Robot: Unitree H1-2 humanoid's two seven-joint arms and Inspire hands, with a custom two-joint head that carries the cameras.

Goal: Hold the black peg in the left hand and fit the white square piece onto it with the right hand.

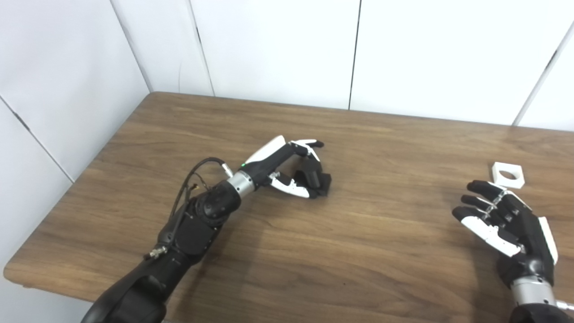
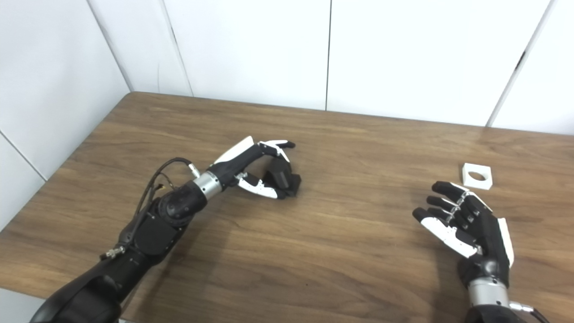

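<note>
The black peg (image 1: 317, 178) stands on the wooden table (image 1: 358, 242) left of centre, a block base with a stub on top. My left hand (image 1: 291, 163) reaches over it from the left, fingers stretched above it and thumb low beside it. The fingers are apart and not closed on the peg. The white square piece (image 1: 507, 174), with a round hole, lies flat at the right of the table. My right hand (image 1: 502, 215) is open and empty just in front of it, palm turned left, fingertips a short way from the piece.
White wall panels (image 1: 278, 49) stand behind the table. The table's left edge (image 1: 76, 179) and front edge (image 1: 45, 282) are near my left arm. Bare wood lies between the two hands.
</note>
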